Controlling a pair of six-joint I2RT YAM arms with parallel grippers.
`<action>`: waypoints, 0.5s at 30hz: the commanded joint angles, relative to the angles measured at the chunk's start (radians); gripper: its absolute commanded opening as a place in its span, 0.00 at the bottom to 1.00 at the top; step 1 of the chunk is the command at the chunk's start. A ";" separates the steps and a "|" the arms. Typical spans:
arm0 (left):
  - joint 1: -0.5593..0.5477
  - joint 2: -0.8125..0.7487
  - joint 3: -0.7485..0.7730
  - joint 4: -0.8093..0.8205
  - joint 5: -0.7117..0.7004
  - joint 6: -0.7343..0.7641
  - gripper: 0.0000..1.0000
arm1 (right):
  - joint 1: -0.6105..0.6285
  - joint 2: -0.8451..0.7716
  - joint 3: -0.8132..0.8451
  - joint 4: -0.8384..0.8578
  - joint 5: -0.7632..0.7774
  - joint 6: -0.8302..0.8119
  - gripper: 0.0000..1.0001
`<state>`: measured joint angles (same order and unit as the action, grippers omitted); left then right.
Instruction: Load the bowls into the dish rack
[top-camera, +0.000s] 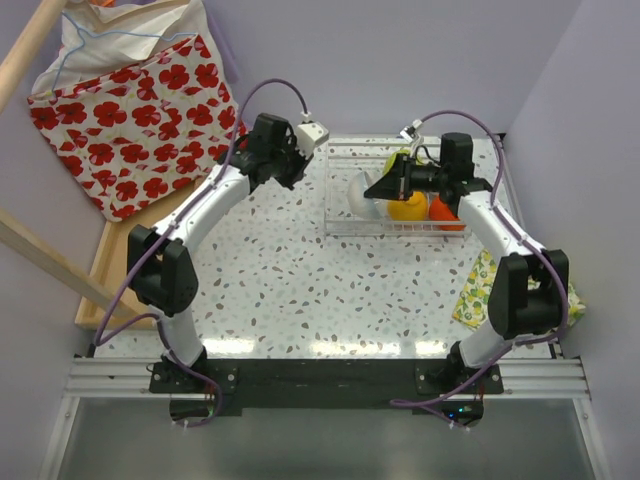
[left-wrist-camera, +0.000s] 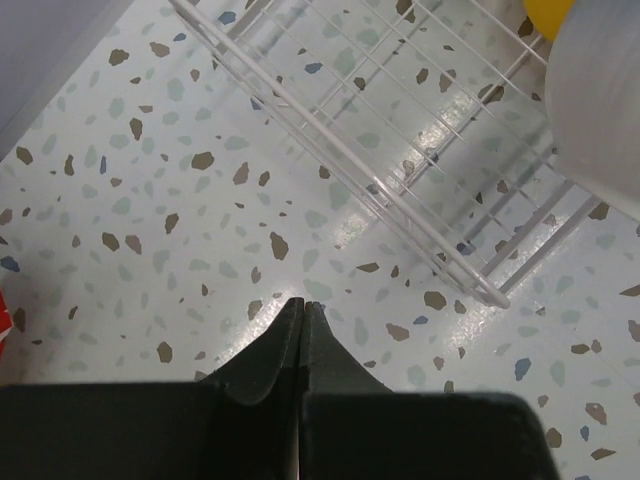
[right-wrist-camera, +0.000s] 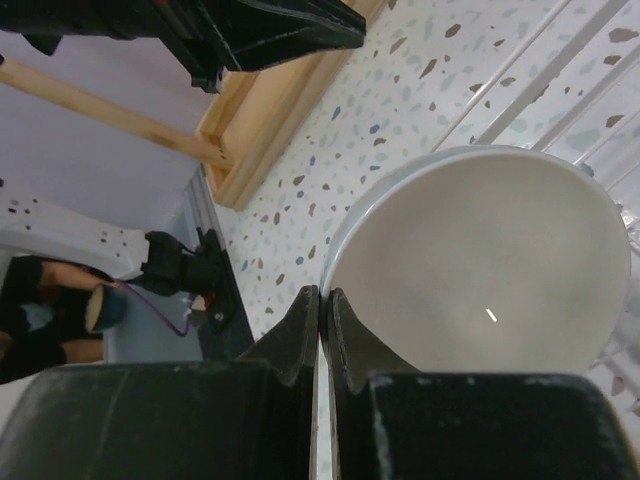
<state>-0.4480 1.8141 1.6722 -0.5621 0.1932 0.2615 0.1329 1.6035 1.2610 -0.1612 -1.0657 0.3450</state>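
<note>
Two hands: the left hand (left-wrist-camera: 303, 303) is clenched empty over the bench (left-wrist-camera: 150, 200); the right hand (right-wrist-camera: 320, 292) pinches a white bowl (right-wrist-camera: 480, 270) upright in the rack (top-camera: 340, 226) at two o'clock. It should settle between wires before release.

Off-task stuff you've got in view: speckled tabletop (top-camera: 290, 270), red poppy-print bag (top-camera: 130, 110) slumped in the far-left corner, wooden tray (top-camera: 105, 265) along the table's left edge with a bare wooden beam (top-camera: 50, 260) slanting over it — and a yellow-green patterned cloth (top-camera: 475, 290) at the right edge. Metal rail (top-camera: 320, 378) runs across the near side.
</note>
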 joint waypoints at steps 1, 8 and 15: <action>-0.044 0.039 0.073 0.022 -0.001 -0.004 0.00 | -0.051 0.002 -0.064 0.360 -0.083 0.299 0.00; -0.121 0.109 0.144 0.005 -0.023 0.033 0.00 | -0.131 0.099 -0.149 0.660 -0.062 0.584 0.00; -0.167 0.151 0.176 0.007 -0.069 0.070 0.00 | -0.131 0.205 -0.187 0.844 -0.059 0.744 0.00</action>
<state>-0.5983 1.9514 1.7981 -0.5659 0.1616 0.2939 -0.0101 1.7905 1.0840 0.4412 -1.0924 0.9108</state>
